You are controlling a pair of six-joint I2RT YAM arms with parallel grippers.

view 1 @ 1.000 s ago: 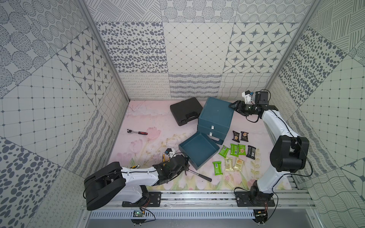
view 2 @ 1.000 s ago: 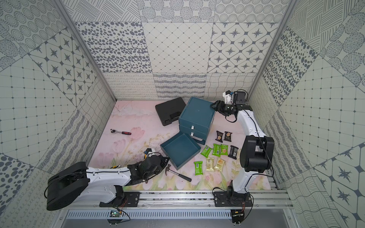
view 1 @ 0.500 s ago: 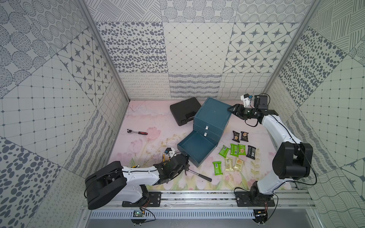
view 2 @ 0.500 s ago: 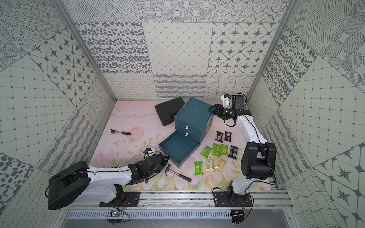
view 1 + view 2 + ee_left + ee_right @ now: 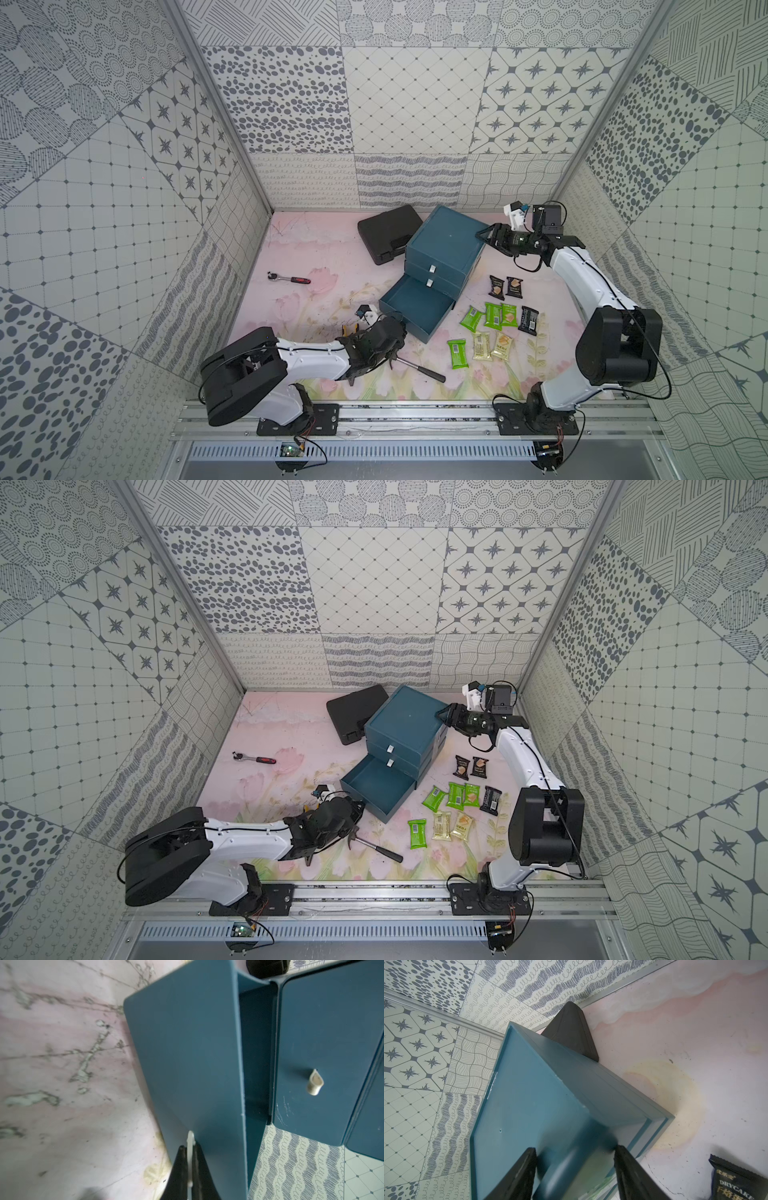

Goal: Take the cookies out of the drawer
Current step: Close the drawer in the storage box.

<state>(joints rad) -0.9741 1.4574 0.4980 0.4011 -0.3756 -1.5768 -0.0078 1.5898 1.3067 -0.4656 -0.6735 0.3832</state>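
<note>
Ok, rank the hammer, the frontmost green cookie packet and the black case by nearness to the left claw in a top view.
1. Hammer, right beside the left claw, at the front.
2. Green cookie packet, front row, farther right.
3. Black case, near the back wall.

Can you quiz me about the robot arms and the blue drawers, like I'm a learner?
1. True or false: the bottom drawer is pulled out and has nothing inside.
2. How many green cookie packets lie on the mat?
3. What is the left gripper pinching? A) a green packet B) the white handle tab C) nothing
Key: 1 true; 2 four; 3 B.
</note>
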